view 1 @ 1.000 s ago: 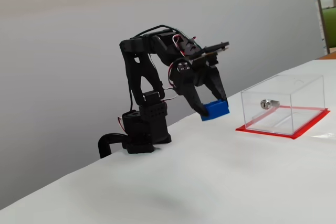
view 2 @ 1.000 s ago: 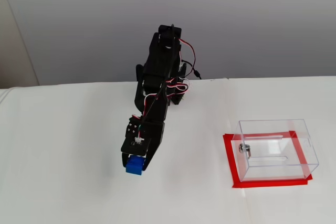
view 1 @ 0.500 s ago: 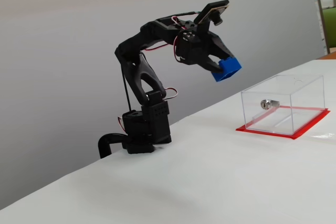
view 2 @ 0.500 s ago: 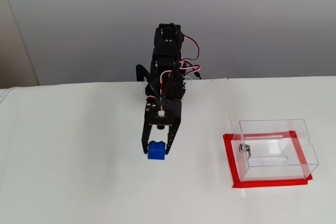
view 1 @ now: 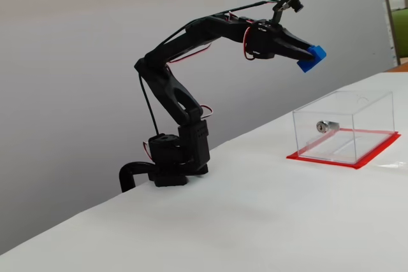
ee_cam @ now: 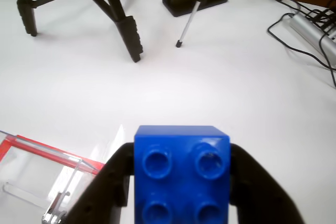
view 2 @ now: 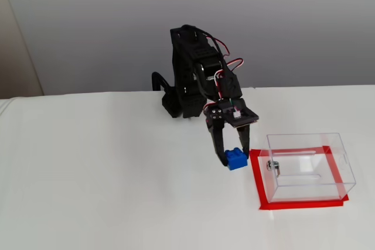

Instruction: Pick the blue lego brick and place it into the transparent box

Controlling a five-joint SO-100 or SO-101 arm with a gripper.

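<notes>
The blue lego brick fills the bottom of the wrist view, studs facing the camera, clamped between two black fingers. My gripper is shut on the blue lego brick high in the air, above and left of the transparent box in a fixed view. Seen from above in a fixed view, the gripper and blue lego brick sit just left of the transparent box, over the edge of its red base sheet. The transparent box shows at lower left of the wrist view.
A silver lock sits on the box's left wall. In the wrist view a black tripod, a stand base with a thin rod and a power strip with cables stand farther off on the white table.
The arm has stretched out and swung toward the box, lifting the held brick from near the table to high beside the box.
</notes>
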